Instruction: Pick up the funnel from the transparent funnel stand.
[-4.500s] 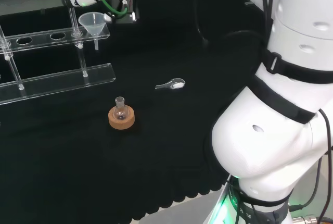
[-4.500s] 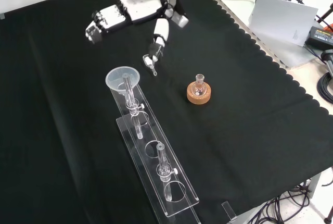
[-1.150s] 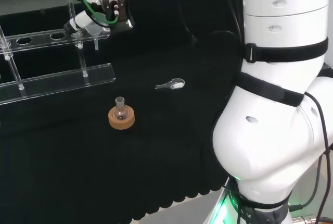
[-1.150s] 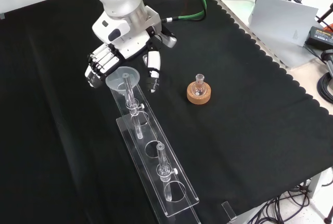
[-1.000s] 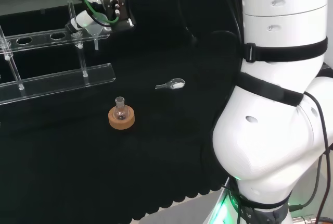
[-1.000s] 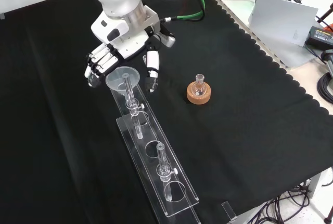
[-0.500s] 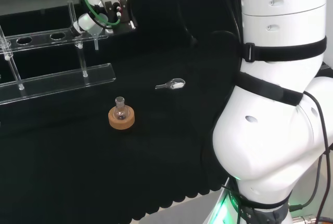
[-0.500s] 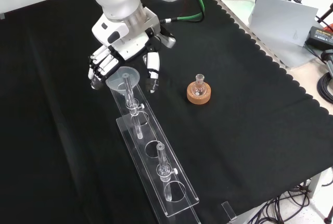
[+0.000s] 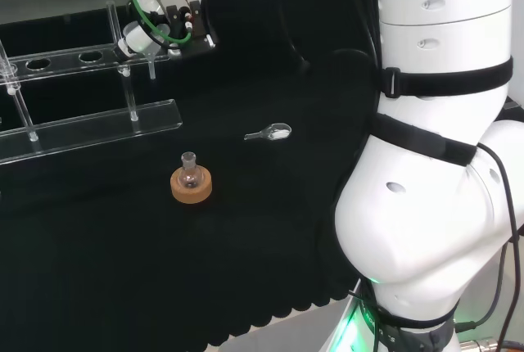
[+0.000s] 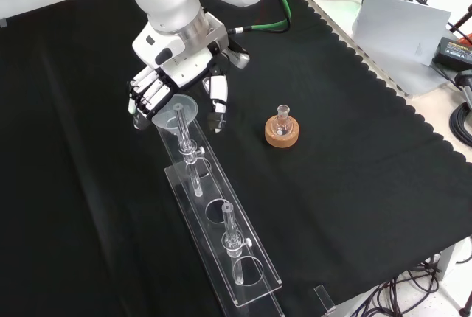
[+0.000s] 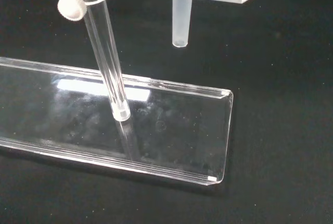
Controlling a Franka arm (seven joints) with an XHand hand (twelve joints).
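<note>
Funnel (image 10: 179,110) seated in stand (image 10: 221,239) end hole; hand (image 10: 177,81) straddles rim, fingers apart, not clamped.

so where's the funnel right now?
Front view: the funnel sits in the end hole of the transparent funnel stand, upper left of centre, with the hand around it and the cork-ringed flask to its right.

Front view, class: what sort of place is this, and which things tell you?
Most likely a laboratory bench used for robot trials. A clear funnel sits in a transparent stand, a small flask rests on a cork ring, and a robot hand works beside them.
</note>
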